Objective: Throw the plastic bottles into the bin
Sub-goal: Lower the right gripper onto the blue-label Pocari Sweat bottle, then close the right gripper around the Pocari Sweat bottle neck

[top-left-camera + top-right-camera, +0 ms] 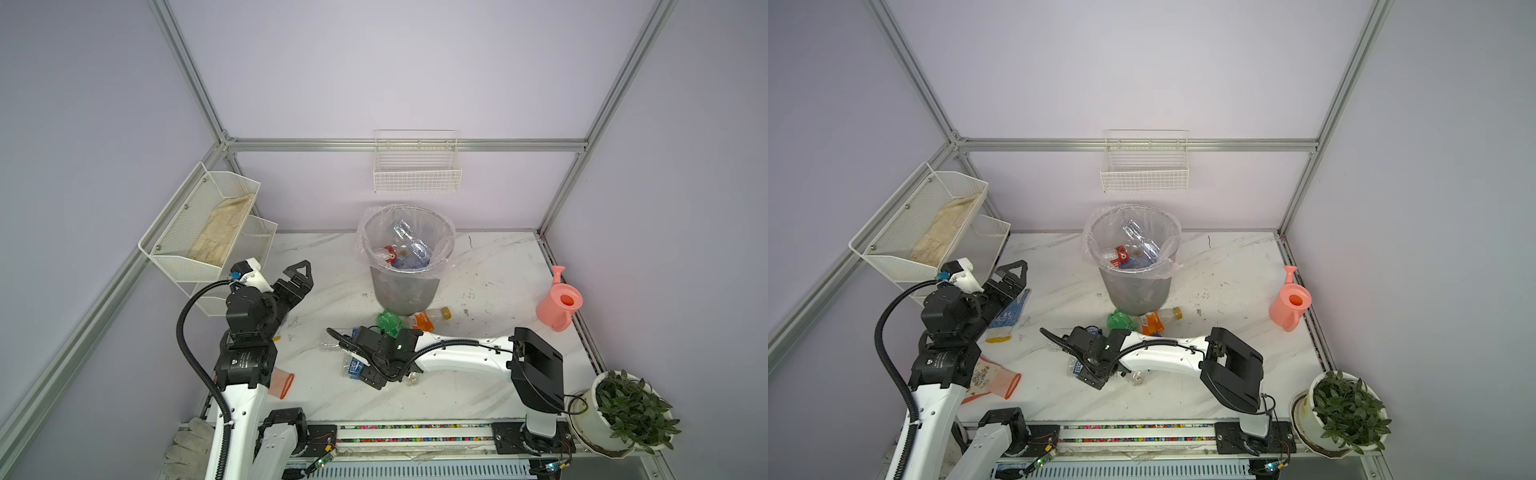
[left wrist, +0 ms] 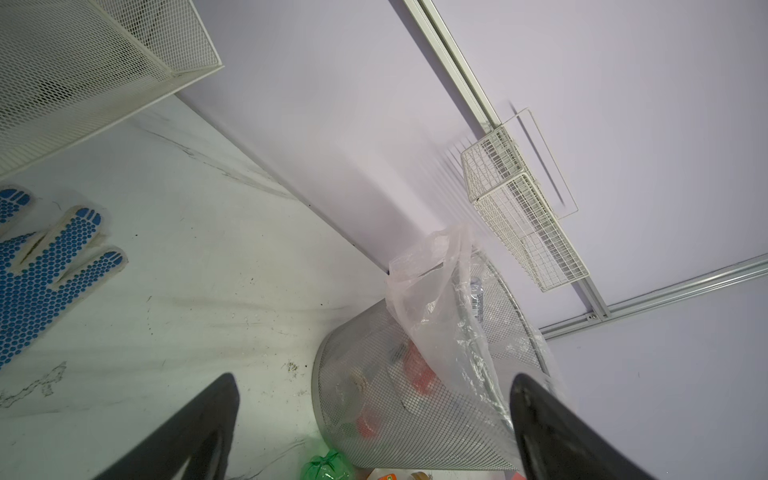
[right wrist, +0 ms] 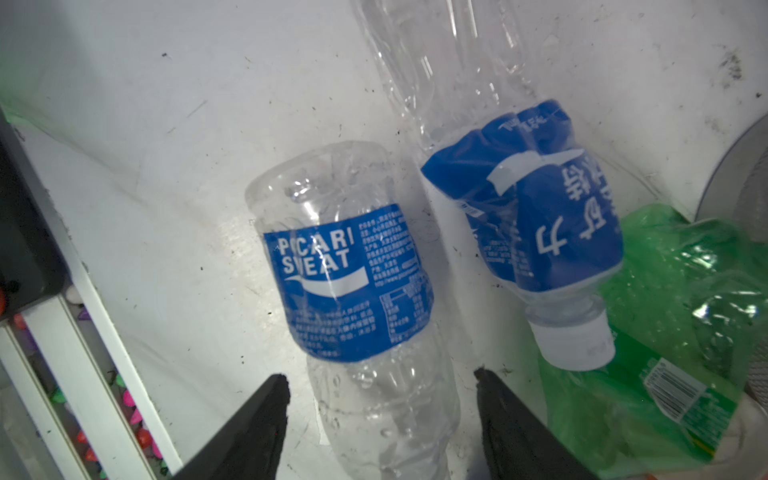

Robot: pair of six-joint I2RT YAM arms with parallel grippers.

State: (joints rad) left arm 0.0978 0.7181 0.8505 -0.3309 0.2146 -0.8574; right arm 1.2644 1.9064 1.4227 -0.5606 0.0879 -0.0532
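Clear plastic bottle with a blue Pocari Sweat label (image 3: 349, 282) lies flat on the white marble-look table (image 1: 457, 399), lower centre in both top views. Right gripper (image 3: 378, 378) sits low over it, jaws parted and straddling the clear part past the label. A thin gap shows on each side, so no contact and nothing gripped. Just beside that bottle, outside the jaws, is a crushed clear bottle with a blue label and white cap (image 3: 540, 216). Its cap overlaps a crumpled all-green bottle (image 3: 685, 291). Clear bottle with an orange label and amber cap (image 1: 424, 320) lies next to the green one, both at the foot of the bin. Tall round grey mesh bin with a clear bag liner (image 1: 405, 291) stands centre frame in both top views, several bottles (image 1: 409, 249) inside. Left gripper (image 2: 374, 378) is mid-left in the top views, off the table, jaws spread wide and empty, facing the bin. Blue-dotted white work glove (image 2: 45, 270) lies on the table near it. Pink watering can (image 1: 559, 305) is at the table's right edge, well apart from the bottles.
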